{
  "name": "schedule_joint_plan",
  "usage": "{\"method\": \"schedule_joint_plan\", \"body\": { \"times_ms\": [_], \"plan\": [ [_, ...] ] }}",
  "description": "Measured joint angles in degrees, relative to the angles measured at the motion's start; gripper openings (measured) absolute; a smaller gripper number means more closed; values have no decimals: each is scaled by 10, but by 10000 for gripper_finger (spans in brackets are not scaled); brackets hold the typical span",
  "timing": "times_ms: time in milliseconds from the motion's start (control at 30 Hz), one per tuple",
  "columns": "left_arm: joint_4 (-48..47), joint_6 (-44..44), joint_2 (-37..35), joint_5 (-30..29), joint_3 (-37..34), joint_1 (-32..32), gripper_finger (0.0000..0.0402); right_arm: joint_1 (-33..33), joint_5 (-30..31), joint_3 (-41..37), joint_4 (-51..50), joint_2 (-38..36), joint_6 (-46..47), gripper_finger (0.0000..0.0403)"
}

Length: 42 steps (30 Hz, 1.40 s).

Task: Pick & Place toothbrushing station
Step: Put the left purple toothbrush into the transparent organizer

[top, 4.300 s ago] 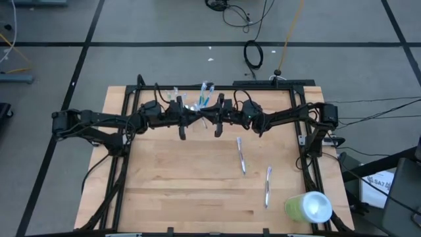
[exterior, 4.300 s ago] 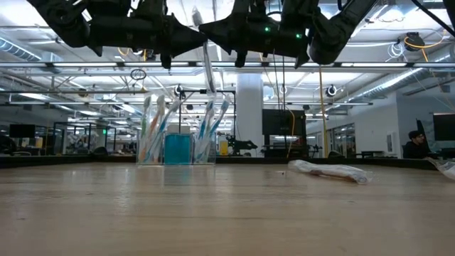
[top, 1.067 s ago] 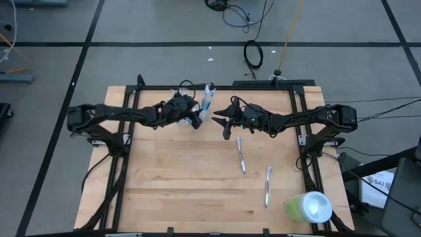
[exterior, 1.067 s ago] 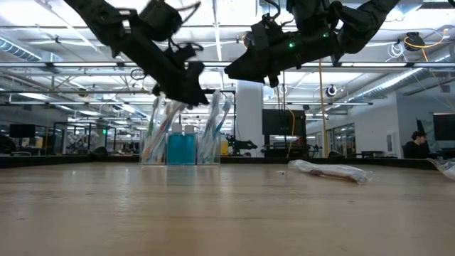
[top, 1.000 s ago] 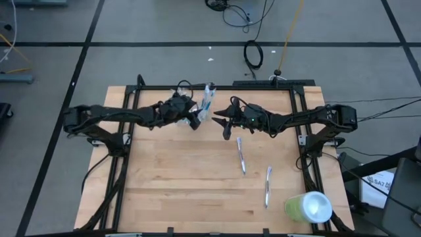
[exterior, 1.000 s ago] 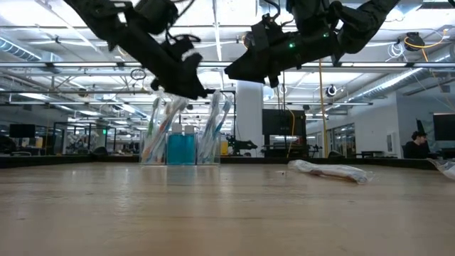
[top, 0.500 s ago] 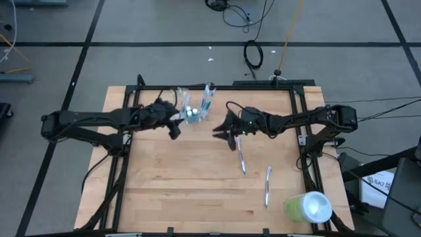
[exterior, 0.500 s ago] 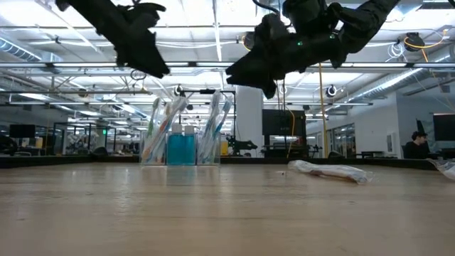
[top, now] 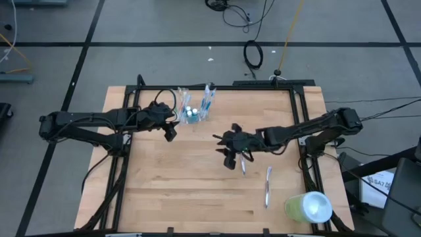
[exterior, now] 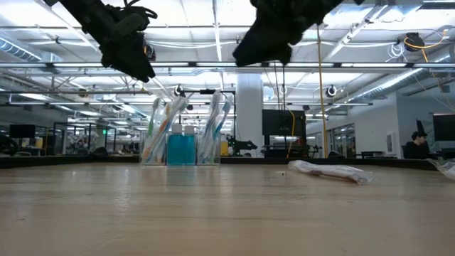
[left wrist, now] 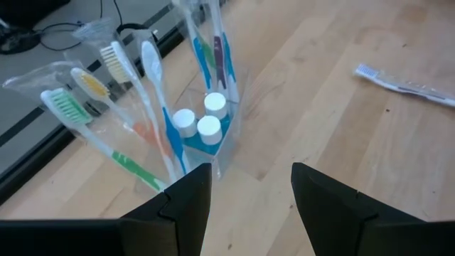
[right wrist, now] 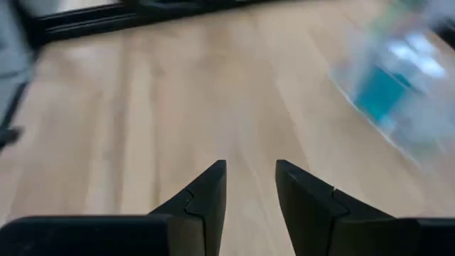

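Observation:
The clear plastic cup (top: 195, 112) stands on its base near the table's far edge, holding several wrapped toothbrushes (left wrist: 149, 92) and three white-capped tubes (left wrist: 202, 121); the low view shows the cup (exterior: 181, 142) too. My left gripper (top: 170, 132) hovers open, left of the cup and a little nearer, with nothing between its fingers (left wrist: 186, 200). My right gripper (top: 227, 158) hangs open above mid-table, beside a wrapped toothbrush (top: 242, 163) lying flat. A second wrapped toothbrush (top: 268, 187) lies nearer the right front.
A large lime-green cylinder with a white end (top: 308, 207) lies at the near right corner. Black frame rails (top: 217, 87) run along the table's far and side edges. Bare wood (top: 171, 191) spans the near left half.
My left gripper has drawn back from the cup toward the table's left and come down, leaving the cup standing where it was. My right gripper has moved toward the near edge, to beside the wrapped toothbrush at mid-table.

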Motion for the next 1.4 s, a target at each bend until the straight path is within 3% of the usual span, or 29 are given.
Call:
{"method": "schedule_joint_plan", "body": {
  "times_ms": [133, 333, 533, 833, 1033, 1400],
  "plan": [
    [-1, -1, 0, 0, 0, -3, 202, 7, 53, -12, -102, 3, 141, 114],
    [-1, -1, 0, 0, 0, -3, 202, -18, 50, -60, -171, 2, 250, 114],
    [-1, -1, 0, 0, 0, -4, 202, -32, -21, -117, -175, 2, 354, 114],
    [-2, 2, 0, 0, 0, -4, 202, -61, -42, -164, -144, 2, 388, 114],
    [-2, 2, 0, 0, 0, -3, 202, -83, -71, -196, -68, 2, 399, 114],
    [-3, 4, 0, 0, 0, -3, 202, -103, -69, -218, -64, 1, 381, 114]
  ]
}}
